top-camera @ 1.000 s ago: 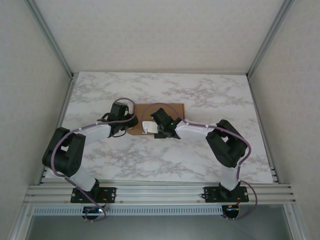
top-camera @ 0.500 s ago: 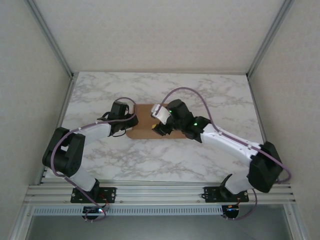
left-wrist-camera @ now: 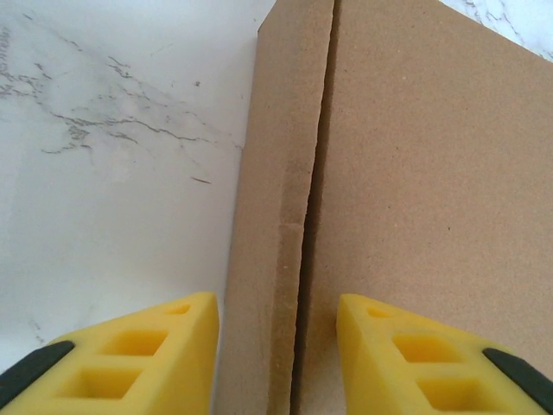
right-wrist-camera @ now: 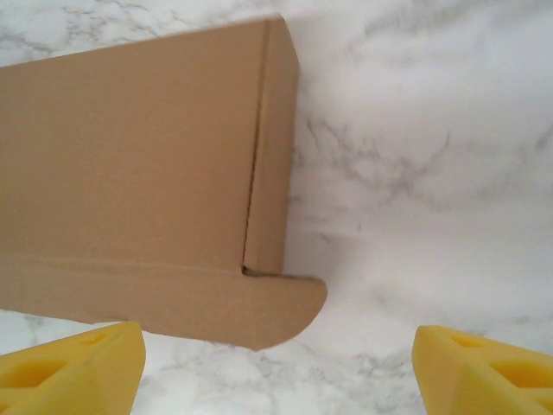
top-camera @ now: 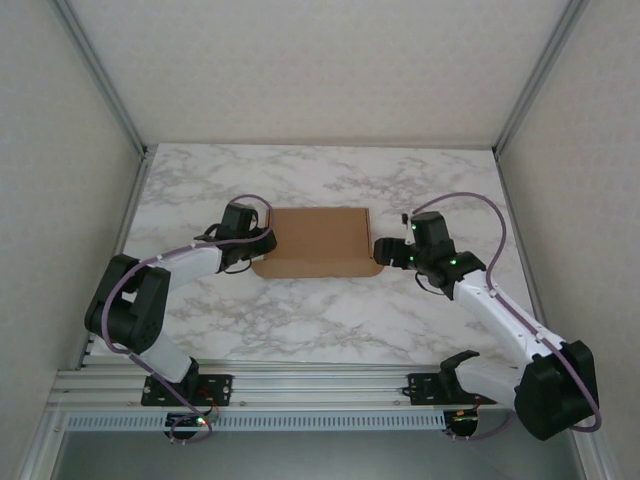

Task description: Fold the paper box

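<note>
The left gripper sat at the left end of the paper box with its yellow fingers spread apart; in the left wrist view they straddled a narrow strip of cardboard along the box's left edge, one finger over the marble table just outside that strip and the other over the brown top panel; a dark seam between strip and panel ran up between them; whether either finger touched the cardboard could not be told; the right gripper stood just beside the box's right end, its fingers wide apart and holding nothing; in the right wrist view the box's right end wall and a rounded flap corner below it lay ahead of the gripper, nearer its left finger, with bare table right of the box; the box itself lay flat on the table between the two grippers, its long sides running from one gripper to the other
</note>
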Robot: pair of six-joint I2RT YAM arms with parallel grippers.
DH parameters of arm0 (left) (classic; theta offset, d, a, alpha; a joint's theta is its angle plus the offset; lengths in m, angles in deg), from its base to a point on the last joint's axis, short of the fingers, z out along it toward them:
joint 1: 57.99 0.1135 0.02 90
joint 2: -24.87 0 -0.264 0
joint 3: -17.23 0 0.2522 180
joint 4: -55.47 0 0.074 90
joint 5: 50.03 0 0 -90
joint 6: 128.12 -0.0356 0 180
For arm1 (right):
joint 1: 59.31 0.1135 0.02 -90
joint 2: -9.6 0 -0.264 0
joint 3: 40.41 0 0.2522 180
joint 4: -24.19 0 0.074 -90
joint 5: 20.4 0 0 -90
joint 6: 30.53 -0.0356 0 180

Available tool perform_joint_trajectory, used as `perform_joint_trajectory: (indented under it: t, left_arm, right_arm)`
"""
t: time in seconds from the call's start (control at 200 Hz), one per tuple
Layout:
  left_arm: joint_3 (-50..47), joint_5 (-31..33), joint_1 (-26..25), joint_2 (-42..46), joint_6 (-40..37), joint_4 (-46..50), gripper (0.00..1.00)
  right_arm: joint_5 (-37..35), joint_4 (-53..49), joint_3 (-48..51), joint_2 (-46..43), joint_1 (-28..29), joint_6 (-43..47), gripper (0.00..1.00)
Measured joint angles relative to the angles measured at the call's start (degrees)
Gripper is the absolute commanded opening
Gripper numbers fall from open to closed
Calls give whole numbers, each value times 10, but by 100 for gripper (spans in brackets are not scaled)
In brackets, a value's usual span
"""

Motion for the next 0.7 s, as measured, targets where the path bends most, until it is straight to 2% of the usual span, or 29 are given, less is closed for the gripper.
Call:
perform_joint_trajectory:
  t: [0.22,0.496,0.701]
  left_arm:
    - [2,2,0,0,-4,3,41]
    - [13,4,0,-3,-6,20,41]
    - [14,6,-2,-4,-7,22,41]
  right_arm:
    - [101,47,30,47,-70,-107,82]
    - [162,86,27,150,-72,-124,83]
    - [222,135,27,186,-72,-146,83]
